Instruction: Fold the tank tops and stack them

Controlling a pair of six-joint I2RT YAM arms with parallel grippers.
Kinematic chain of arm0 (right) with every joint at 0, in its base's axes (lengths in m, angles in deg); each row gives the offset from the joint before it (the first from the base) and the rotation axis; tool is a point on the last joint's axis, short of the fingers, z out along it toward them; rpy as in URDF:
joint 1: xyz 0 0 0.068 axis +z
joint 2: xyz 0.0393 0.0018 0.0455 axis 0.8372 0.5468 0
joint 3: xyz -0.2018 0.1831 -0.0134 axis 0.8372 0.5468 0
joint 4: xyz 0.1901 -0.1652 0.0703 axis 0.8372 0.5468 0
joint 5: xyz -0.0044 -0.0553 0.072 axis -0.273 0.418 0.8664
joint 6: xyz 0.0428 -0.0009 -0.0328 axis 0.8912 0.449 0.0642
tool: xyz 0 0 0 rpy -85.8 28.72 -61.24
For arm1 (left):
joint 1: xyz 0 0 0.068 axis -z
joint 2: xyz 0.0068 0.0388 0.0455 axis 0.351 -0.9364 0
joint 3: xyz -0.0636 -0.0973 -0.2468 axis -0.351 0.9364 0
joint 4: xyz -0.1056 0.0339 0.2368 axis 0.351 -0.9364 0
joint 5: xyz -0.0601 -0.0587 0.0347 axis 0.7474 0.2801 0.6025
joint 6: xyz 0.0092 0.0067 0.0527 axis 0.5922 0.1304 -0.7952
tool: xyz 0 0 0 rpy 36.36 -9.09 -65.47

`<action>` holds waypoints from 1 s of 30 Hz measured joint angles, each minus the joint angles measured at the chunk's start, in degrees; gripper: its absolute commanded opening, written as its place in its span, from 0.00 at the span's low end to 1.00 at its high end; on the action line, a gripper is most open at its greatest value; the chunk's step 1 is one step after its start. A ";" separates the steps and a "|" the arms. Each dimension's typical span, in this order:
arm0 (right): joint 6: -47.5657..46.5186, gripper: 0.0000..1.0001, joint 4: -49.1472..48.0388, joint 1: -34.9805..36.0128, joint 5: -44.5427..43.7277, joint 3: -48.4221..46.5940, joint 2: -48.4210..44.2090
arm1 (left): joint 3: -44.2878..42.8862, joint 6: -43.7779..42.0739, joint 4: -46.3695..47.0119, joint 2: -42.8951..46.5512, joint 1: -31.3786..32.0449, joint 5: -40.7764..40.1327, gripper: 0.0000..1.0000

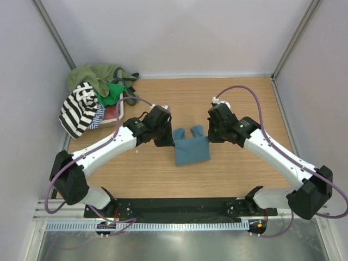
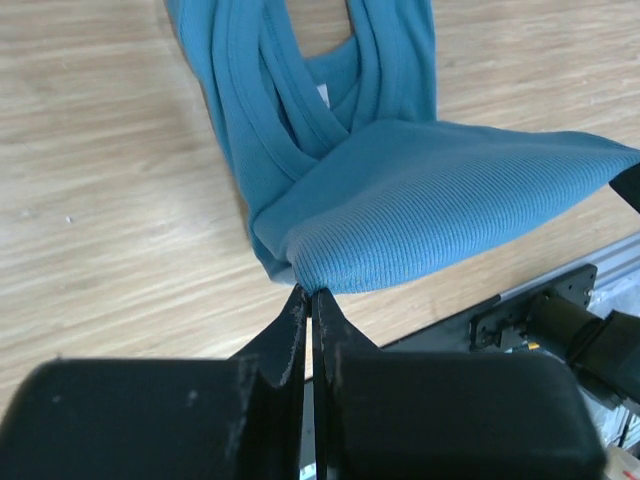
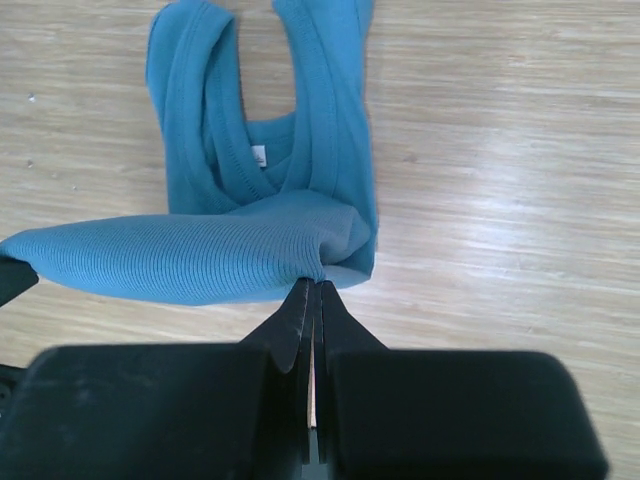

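Pinching teal top (image 1: 191,149), both jaws; neck label (image 3: 258,153) unreadable.

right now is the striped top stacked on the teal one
No, the striped top lies in the far-left heap, well apart from the teal top.

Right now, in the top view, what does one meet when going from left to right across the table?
heap of tops → left end effector → teal top → right end effector
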 measured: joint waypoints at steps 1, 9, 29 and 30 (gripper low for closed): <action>-0.46 0.01 -0.46 -0.90 0.35 -0.09 0.85 | -0.68 -0.48 0.13 -1.18 -0.59 0.44 0.00; -3.58 0.01 -3.69 -7.15 3.72 -4.46 8.79 | -6.27 -3.13 0.17 -8.59 -5.25 2.99 0.00; -6.45 0.01 -10.12 -14.34 8.13 -23.21 36.24 | -23.50 -6.97 -0.04 -30.86 -15.61 8.76 0.00; -6.51 0.01 -10.40 -14.91 8.26 -24.48 37.94 | -25.16 -6.99 0.04 -32.63 -16.06 9.22 0.00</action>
